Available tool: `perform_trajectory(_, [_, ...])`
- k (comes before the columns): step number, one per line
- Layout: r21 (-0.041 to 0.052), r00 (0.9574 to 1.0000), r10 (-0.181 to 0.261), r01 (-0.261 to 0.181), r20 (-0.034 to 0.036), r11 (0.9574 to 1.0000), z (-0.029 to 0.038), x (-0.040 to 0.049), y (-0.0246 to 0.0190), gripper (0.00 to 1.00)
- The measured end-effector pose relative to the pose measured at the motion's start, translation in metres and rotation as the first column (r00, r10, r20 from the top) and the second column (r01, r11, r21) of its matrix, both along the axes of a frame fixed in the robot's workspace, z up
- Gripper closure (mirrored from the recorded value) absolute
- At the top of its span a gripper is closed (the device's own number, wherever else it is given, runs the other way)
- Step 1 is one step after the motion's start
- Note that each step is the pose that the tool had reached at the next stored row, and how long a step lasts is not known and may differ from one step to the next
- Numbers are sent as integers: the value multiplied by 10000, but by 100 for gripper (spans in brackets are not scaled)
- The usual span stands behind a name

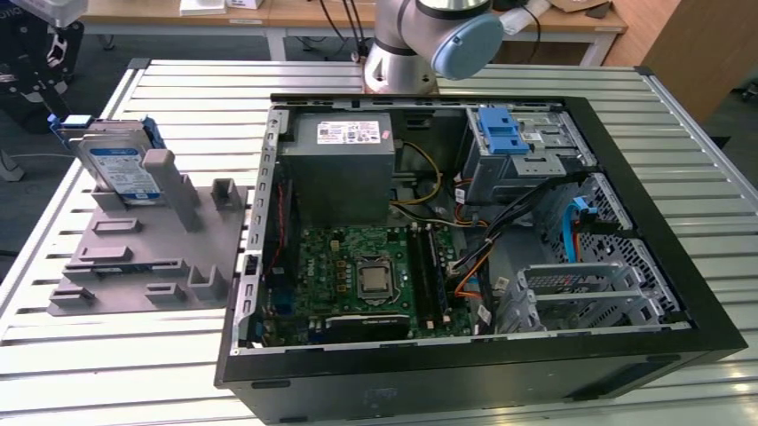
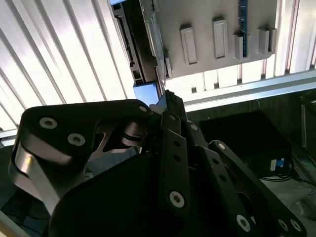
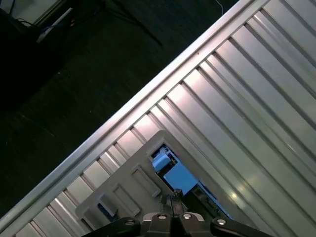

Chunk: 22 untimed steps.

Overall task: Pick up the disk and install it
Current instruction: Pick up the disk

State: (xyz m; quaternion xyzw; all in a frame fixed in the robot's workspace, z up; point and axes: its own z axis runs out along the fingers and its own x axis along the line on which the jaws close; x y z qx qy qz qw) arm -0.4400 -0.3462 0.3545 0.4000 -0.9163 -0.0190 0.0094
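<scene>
**Fingers closed above the disk, disk in its holder**

Exterior view: The disk (image 1: 119, 169) stands on edge in a grey holder (image 1: 154, 257) on the slatted metal table (image 1: 119, 373), at the exterior view's left. Its blue bracket shows along the top and side edges, and the label faces the camera. The gripper (image 1: 53, 102) hangs just above the disk's upper corner; I cannot tell from here whether they touch. An open computer case (image 1: 474, 377) lies flat on the table beside the holder, with a grey power supply (image 1: 343, 169) and a blue-latched drive cage (image 1: 509, 133) inside. The arm's base (image 1: 409, 53) stands behind the case.

Second wrist view: The black fingers (image 2: 173, 128) run together to a single tip, pressed shut with nothing visible between them. The blue edge of the disk shows just beside that tip. The grey holder lies beyond it.

First wrist view: The tip is again closed, directly over the blue bracket in the holder. Table slats surround the holder, with dark floor (image 3: 74, 74) past the table edge.
</scene>
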Motion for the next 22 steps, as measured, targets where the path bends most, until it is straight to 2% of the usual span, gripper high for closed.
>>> perform_trajectory(4, [0, 9977, 675, -675, 0, 9977, 0, 0, 0, 89])
perform_trajectory(7, [0, 9929, 1186, -1186, 0, 9929, -1, 0, 0, 89])
perform_trajectory(10, [0, 9852, 1713, -1713, 0, 9852, -1, 0, 0, 89])
perform_trajectory(12, [0, 9786, 2057, -2057, 0, 9786, -1, 0, 0, 89])
perform_trajectory(17, [0, 9566, 2915, -2915, 0, 9566, -1, 0, 0, 89])
perform_trajectory(18, [0, 9540, 2997, -2997, 0, 9540, -1, 0, 0, 89])
perform_trajectory(19, [0, 9533, 3020, -3020, 0, 9533, -1, 0, 0, 89])
perform_trajectory(22, [0, 9533, 3022, -3022, -1, 9533, -1, 0, 0, 89])
